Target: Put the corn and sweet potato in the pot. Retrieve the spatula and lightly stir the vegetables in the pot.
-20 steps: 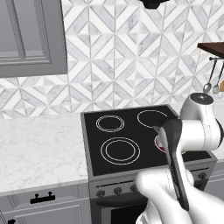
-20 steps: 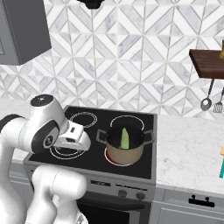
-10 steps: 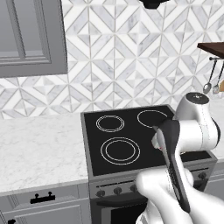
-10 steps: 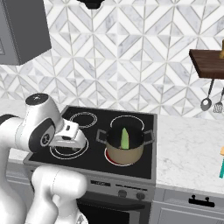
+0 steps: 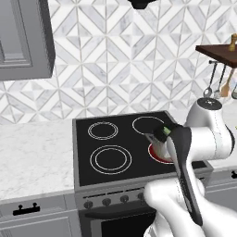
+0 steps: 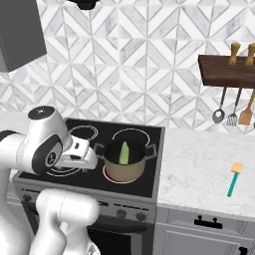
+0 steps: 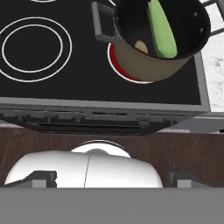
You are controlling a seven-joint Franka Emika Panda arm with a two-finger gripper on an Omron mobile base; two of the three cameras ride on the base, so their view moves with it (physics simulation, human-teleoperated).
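Observation:
The tan pot [image 6: 124, 167] stands on the front right burner of the black stove [image 6: 149, 187]. The pale green corn [image 6: 123, 152] leans inside it. In the hand view the corn [image 7: 162, 28] lies in the pot [image 7: 153, 61] beside a small tan piece, the sweet potato [image 7: 141, 46]. My gripper [image 6: 89, 160] hovers left of the pot over the stove's front, open and empty, with its fingertips [image 7: 43, 177] wide apart. The teal-handled spatula [image 6: 233, 180] lies on the marble counter [image 6: 199, 169] to the right, far from the gripper.
A dark wooden shelf [image 6: 224, 69] on the wall carries a hanging grey ladle [image 6: 218, 115], a slotted tool [image 6: 232, 118] and an orange wooden utensil [image 6: 245, 115]. The red glowing burner [image 5: 159, 156] shows under the pot. A grey cabinet [image 5: 23, 41] hangs upper left.
The whole picture has slid left in both base views, so the base has driven right and the spatula has come further into view. The gripper stays open beside the pot.

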